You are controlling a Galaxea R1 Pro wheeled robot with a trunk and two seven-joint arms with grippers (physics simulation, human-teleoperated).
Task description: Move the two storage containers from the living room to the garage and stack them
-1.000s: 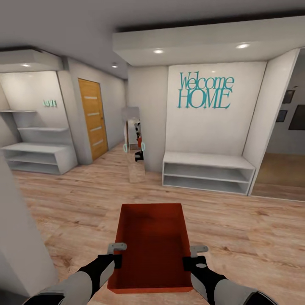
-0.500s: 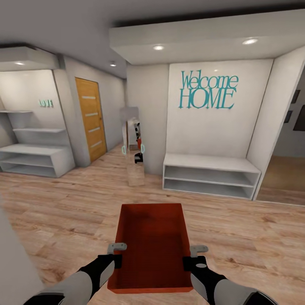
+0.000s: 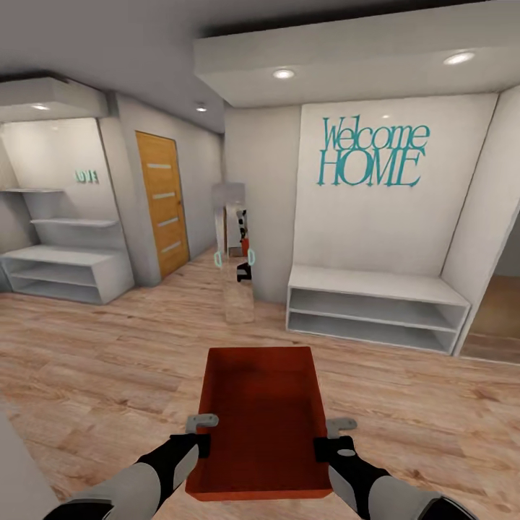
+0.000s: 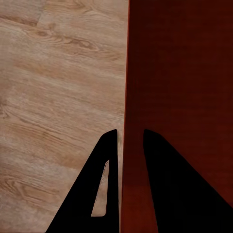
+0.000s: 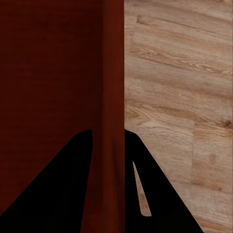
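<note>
Transport looks barely under way: one orange-red container (image 3: 260,426) rides over the wood-plank floor (image 3: 108,361) in a hallway, left claw (image 3: 200,432) and right claw (image 3: 331,437) each clenched on a side wall, garage not yet reached.

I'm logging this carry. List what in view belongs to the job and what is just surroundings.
Job:
storage container
left hand, clamped on its left wall
right hand, clamped on its right wall

Surroundings:
wood-plank floor
white bench shelf
Welcome HOME lettering
wooden door
</note>
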